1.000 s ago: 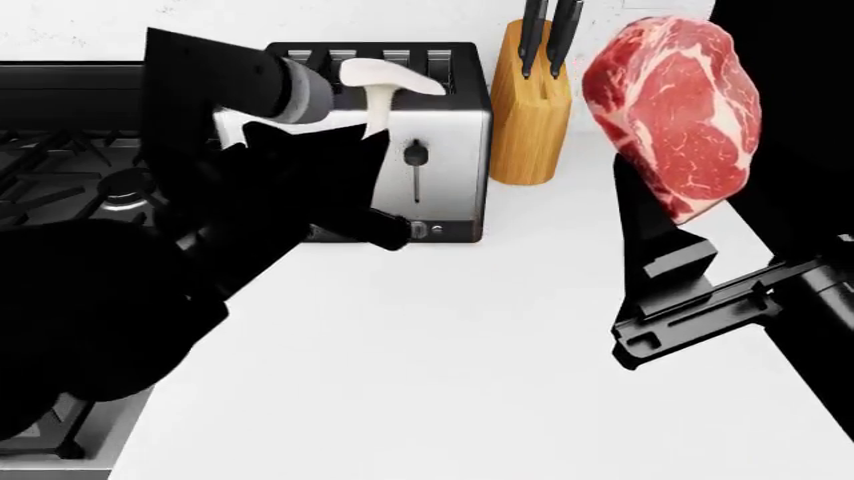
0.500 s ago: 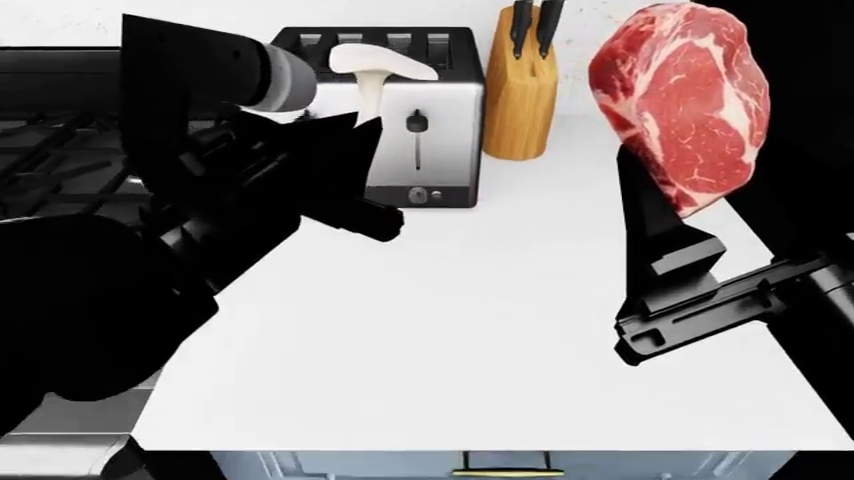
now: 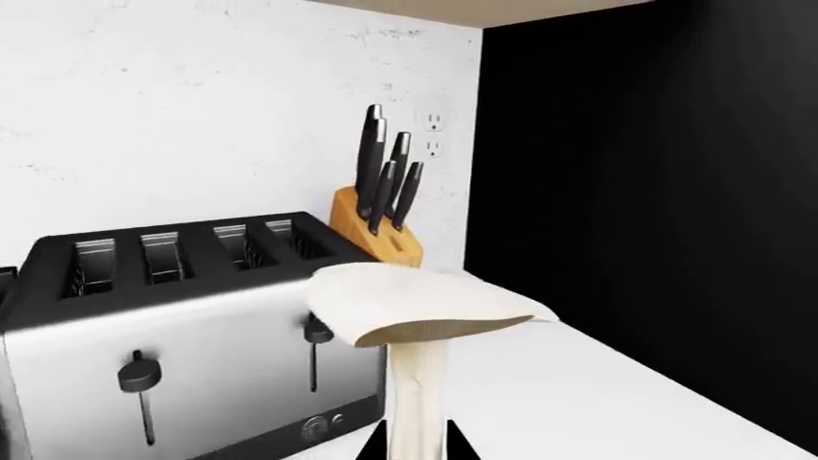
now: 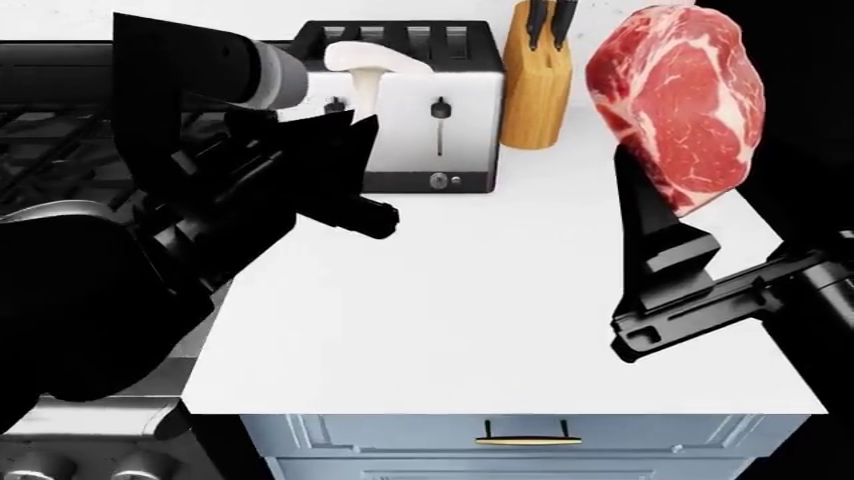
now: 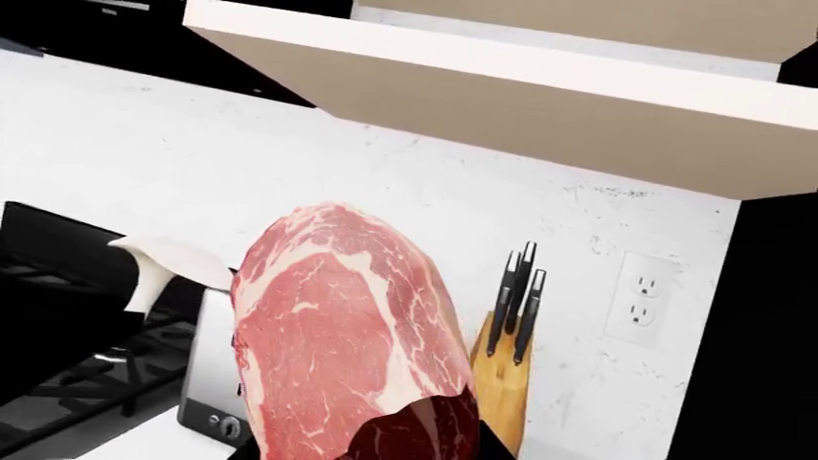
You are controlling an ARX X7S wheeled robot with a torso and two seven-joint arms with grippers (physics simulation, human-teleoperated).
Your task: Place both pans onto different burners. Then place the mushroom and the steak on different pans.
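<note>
Two grippers are raised over the white countertop (image 4: pixel 467 300), each holding one piece of food. At the far left of the head view, part of the black stove (image 4: pixel 54 150) with its cast-iron grates shows behind the left arm; no pan can be made out there. The left gripper (image 4: pixel 350 125) is closed on the stem of the mushroom (image 4: pixel 376 62), whose pale flat cap stands upright above the dark fingers, in front of the silver four-slot toaster (image 4: pixel 434 110). In the left wrist view the mushroom (image 3: pixel 422 316) rises between the two fingertips, with the toaster (image 3: pixel 179 326) behind it. Just right of the toaster stands a wooden knife block (image 4: pixel 537 85) with black-handled knives, against the white wall. Further right, the right gripper (image 4: pixel 667 215) clamps the steak (image 4: pixel 681 100) at its lower end, holding the red marbled chunk high above the counter's right side; the right wrist view shows the steak (image 5: pixel 345 335) filling the foreground
</note>
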